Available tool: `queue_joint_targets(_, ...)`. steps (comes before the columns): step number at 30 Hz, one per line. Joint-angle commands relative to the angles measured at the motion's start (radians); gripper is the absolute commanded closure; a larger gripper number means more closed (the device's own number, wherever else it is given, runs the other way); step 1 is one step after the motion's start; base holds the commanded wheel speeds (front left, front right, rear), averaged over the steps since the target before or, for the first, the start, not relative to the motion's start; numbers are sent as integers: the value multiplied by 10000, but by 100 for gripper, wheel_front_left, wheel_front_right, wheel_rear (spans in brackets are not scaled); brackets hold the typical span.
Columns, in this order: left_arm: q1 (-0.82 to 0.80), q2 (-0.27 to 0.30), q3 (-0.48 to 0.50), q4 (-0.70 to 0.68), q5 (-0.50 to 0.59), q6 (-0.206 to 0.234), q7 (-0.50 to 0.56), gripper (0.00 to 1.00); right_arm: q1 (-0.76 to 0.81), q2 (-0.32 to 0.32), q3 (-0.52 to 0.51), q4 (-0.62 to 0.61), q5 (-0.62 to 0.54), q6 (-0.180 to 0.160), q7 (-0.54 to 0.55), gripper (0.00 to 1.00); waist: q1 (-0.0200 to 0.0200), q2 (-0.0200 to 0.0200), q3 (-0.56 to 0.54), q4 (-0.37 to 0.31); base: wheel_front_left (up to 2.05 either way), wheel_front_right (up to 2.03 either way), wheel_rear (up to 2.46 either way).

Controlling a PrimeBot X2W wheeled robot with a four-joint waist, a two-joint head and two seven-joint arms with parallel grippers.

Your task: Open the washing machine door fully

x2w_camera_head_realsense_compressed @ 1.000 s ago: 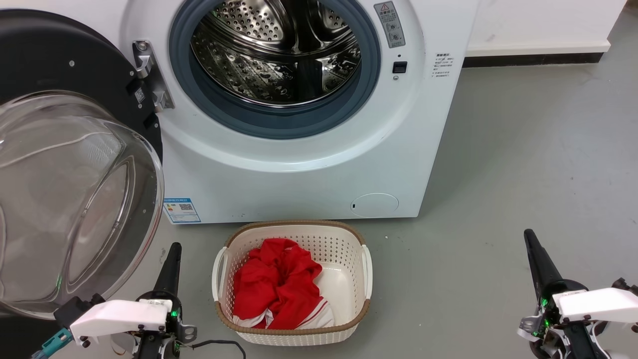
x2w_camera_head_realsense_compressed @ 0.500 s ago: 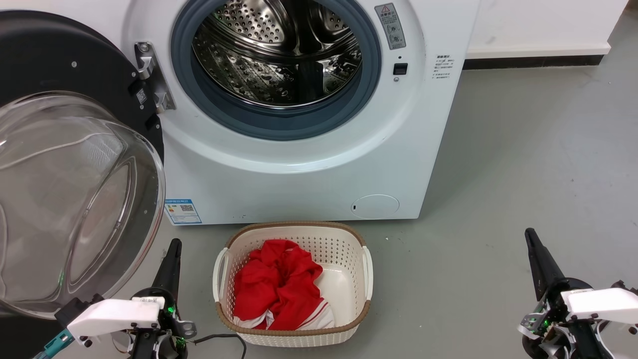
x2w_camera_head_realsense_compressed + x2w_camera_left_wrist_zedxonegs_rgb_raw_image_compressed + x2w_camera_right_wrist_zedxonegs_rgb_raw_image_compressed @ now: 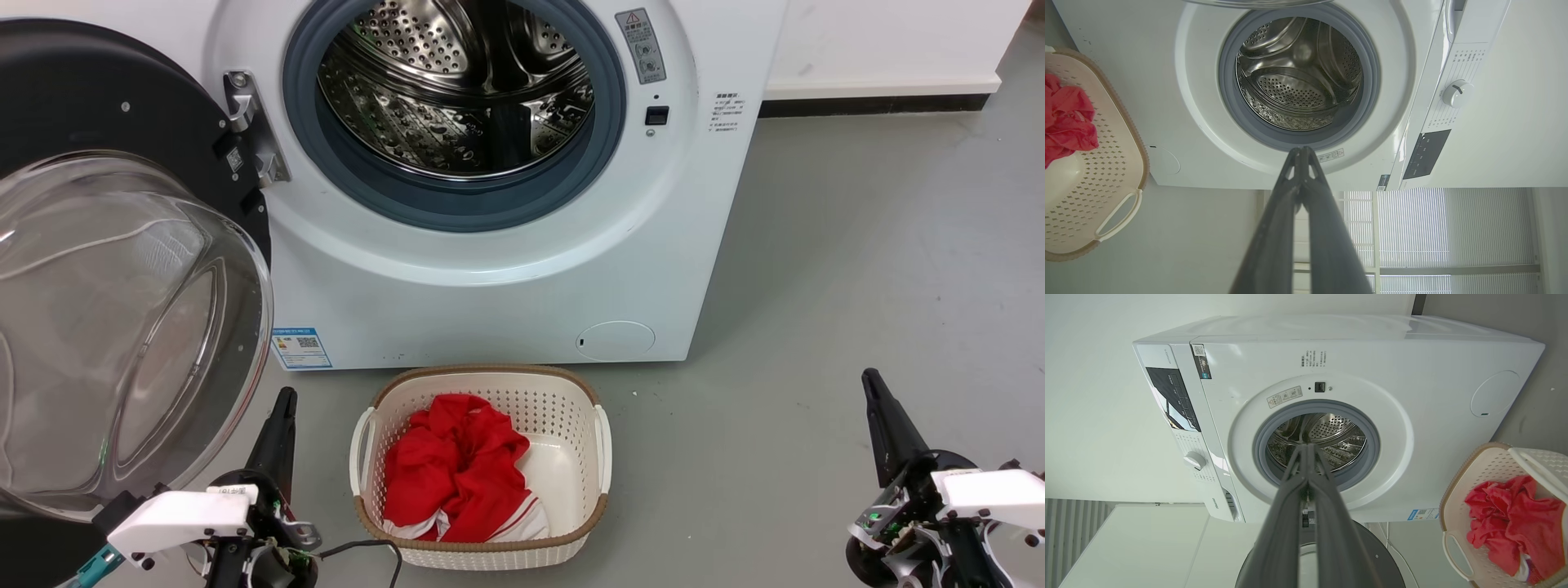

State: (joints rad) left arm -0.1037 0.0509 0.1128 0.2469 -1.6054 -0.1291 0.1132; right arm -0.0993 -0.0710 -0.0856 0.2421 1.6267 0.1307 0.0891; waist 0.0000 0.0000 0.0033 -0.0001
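laundry basket [image 3: 571, 408]: white, perforated, brown rim; on the grey floor [image 3: 857, 286] between the two grippers, just right of the left one, close against the machine's front below the opening.
red cloth [image 3: 457, 465]: heaped in the basket's left half, white trim showing at its lower edge.
cable [image 3: 359, 558]: thin and black, curling behind the left gripper's fingers, by the wrist.
writing: a blue label [image 3: 300, 348] with a qr code sits low on the front, just ahead of the left gripper. a grey warning sticker [image 3: 639, 45] with a red triangle is beside the opening. all print is too small to read.
washing machine [image 3: 490, 302]: white and boxy, ahead of both grippers; steel drum [image 3: 457, 90] in a grey gasket [image 3: 457, 204], round flap [image 3: 615, 340] low on the front.
washing machine door [image 3: 106, 327]: swung wide on its metal hinge [image 3: 253, 131], left of the left gripper. it has a glossy black rim and a bulging clear glass bowl, whose lower edge is just beside that gripper's fingers.
left gripper [image 3: 1302, 151]: fingers pressed together, pinching nothing.
right gripper [image 3: 1308, 447]: fingers pressed together, pinching nothing, well right of the basket.
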Motion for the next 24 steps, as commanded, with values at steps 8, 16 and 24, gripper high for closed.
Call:
queue_joint_targets(8,-85,-17,39,-22,-72,-41,45,100,-131,33,-48,34,65,0,73,100,0,0,-2,1,0,0,0)
queue_joint_targets(16,-84,-17,38,-23,-72,-41,44,100,-134,52,-75,36,31,0,81,100,0,0,-2,1,0,0,0)
queue_joint_targets(24,-83,-17,37,-23,-73,-41,43,100,-137,72,-102,36,25,0,113,100,0,0,-2,1,0,0,0)
